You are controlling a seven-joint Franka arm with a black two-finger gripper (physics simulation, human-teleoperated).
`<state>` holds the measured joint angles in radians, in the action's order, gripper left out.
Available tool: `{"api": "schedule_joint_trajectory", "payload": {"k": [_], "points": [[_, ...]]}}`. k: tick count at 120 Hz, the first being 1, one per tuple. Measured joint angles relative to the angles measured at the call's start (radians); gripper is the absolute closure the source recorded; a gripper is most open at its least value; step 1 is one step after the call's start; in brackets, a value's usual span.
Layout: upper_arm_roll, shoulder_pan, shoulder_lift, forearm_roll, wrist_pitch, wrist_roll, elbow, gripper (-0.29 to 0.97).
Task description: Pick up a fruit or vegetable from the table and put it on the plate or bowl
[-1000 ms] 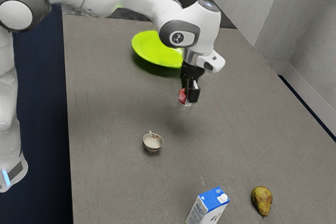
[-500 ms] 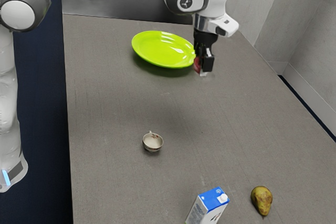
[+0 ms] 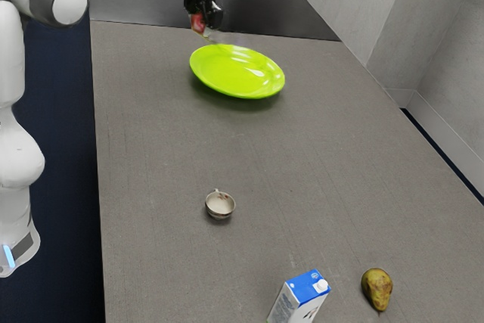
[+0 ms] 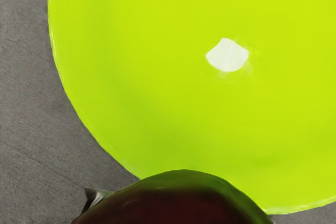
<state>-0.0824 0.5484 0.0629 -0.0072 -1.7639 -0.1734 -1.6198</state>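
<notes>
Pinching a red fruit (image 3: 199,25) between the fingers (image 3: 212,13) at upper centre, just over the plate (image 3: 242,73)'s far rim. Probably light, firm, smooth, slippery; best squeezed across its middle.

You will find the plate (image 3: 237,70) lying on the far part of the table (image 3: 340,156). The gripper (image 3: 204,26) hangs above the plate's far rim, toward the exterior view's left, with the fruit (image 3: 198,23) between its fingers. In the wrist view the fruit (image 4: 173,203) sits just under the hand, over the edge of the plate (image 4: 184,77). Well nearer the camera, a small bowl (image 3: 220,204) stands alone on the table. At the near edge a carton (image 3: 299,298) stands upright, and a pear (image 3: 376,288) lies near it, apart, on the exterior view's right.
</notes>
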Motion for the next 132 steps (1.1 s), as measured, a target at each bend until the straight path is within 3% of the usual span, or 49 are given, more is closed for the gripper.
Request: {"api": "schedule_joint_trajectory", "payload": {"k": [6,11,30,38,68,98,122,132], "points": [[0.008,0.1,0.013,-0.008,0.001,-0.01,0.012,0.37],[0.012,0.124,0.016,-0.013,0.002,-0.018,0.019,0.37],[0.025,-0.014,0.02,-0.021,0.003,-0.045,0.03,0.38],[-0.023,-0.104,0.023,-0.023,0.004,-0.054,0.03,0.38],[0.021,-0.047,0.027,-0.027,0.004,-0.081,0.032,0.38],[0.029,-0.048,0.248,-0.027,0.005,-0.11,0.317,0.38],[0.132,0.034,0.392,-0.026,0.005,-0.132,0.424,0.38],[0.136,0.038,0.403,-0.029,0.006,-0.142,0.422,0.25]]}}
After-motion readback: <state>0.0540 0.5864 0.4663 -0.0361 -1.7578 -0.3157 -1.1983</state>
